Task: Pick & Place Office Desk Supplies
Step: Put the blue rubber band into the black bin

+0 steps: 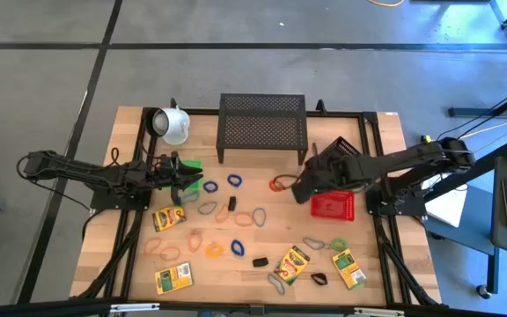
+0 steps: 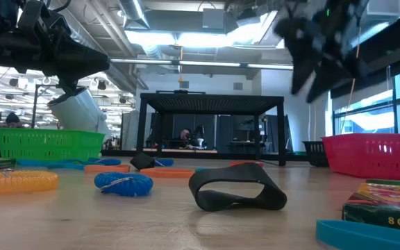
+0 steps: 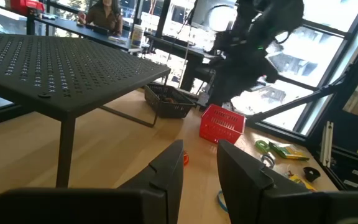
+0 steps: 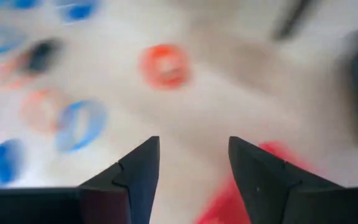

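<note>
High view shows the right gripper (image 1: pixel 299 183) with jaws open and empty, just by the red band (image 1: pixel 278 184) at its 9 o'clock, so it should go down slow, pinch one side, and carry it to the red basket (image 1: pixel 333 207).

Matt wooden table (image 1: pixel 385 264), perforated metal rack (image 1: pixel 262 128)

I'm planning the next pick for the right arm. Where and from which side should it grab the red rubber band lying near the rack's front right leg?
Probably from straight above: the red rubber band lies flat, so pinch one side of its thin loop. The right tool is open beside it.
</note>
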{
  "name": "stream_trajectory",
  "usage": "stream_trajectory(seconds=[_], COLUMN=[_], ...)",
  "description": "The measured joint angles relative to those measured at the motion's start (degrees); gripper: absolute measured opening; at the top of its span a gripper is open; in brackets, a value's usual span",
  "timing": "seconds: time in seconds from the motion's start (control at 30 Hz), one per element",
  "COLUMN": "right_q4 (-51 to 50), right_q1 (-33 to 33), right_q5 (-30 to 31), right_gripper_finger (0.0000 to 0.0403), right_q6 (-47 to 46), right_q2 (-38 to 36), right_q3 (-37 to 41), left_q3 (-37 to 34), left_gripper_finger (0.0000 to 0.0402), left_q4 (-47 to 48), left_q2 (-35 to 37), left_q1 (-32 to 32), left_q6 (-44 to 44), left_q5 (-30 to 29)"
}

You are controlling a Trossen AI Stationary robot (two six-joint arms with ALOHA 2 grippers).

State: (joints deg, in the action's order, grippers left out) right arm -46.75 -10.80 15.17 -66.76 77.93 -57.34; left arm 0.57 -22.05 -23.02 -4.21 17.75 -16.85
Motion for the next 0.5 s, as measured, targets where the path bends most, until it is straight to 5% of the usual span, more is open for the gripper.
stream_trajectory(seconds=[0.23,0.5], right_q4=[13.5,15.0], right_q1=[-10.6,-20.6], right_q5=[-8.7,-9.9], right_gripper_finger=[0.0191,0.0191], right_q6=[-0.1,0.5], right_q2=[0.5,3.5], right_q3=[-0.1,-0.2], left_q3=[0.0,0.0], left_gripper_finger=[0.0091,0.0091], left_q4=[0.0,0.0], left_q2=[0.0,0.0], left_q1=[0.0,0.0], left_q6=[0.0,0.0], left_q5=[0.0,0.0])
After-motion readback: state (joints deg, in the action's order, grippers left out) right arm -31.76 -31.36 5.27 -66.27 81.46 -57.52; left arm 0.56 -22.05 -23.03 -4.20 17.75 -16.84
